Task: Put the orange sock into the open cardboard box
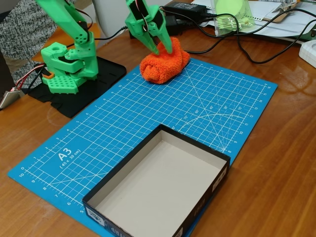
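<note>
Green hand (163, 47) straddles the orange sock (164, 64), fingers spread unclenched, ready to grasp; open cardboard box (223, 157) waits at 6 o'clock.

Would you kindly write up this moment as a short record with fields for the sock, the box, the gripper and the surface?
sock: the orange sock, bunched at the far edge of the blue cutting mat
box: the open cardboard box, nearest the camera, nothing inside, partly on the mat
gripper: the green gripper, open, fingers down on the sock's top
surface: wooden table
sock in box: not yet
</note>
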`<state>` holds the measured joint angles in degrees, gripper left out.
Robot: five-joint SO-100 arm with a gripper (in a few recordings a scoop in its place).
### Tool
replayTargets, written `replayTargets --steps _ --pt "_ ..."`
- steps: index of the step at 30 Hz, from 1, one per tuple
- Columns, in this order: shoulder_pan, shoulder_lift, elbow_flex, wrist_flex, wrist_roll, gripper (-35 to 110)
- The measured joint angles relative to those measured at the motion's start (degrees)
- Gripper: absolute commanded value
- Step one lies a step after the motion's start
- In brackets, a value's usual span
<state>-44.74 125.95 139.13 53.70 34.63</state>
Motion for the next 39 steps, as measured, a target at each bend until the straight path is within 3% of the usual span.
replayTargets --steps 6,14,18,20,28,34,39 --pt "0.2 0.1 1.9 -1.0 -2.8 53" --pt "0.9 -0.4 2.9 -0.2 -4.7 55" --pt "-0.3 -2.5 3.9 0.4 -6.1 43" --pt "0.0 -2.9 5.5 -0.4 -6.2 0" --pt "8.1 -3.3 10.5 -7.2 5.4 0" --pt "13.7 -0.3 7.6 -4.3 3.0 0" --pt "20.6 2.7 -4.9 0.2 -5.8 0"
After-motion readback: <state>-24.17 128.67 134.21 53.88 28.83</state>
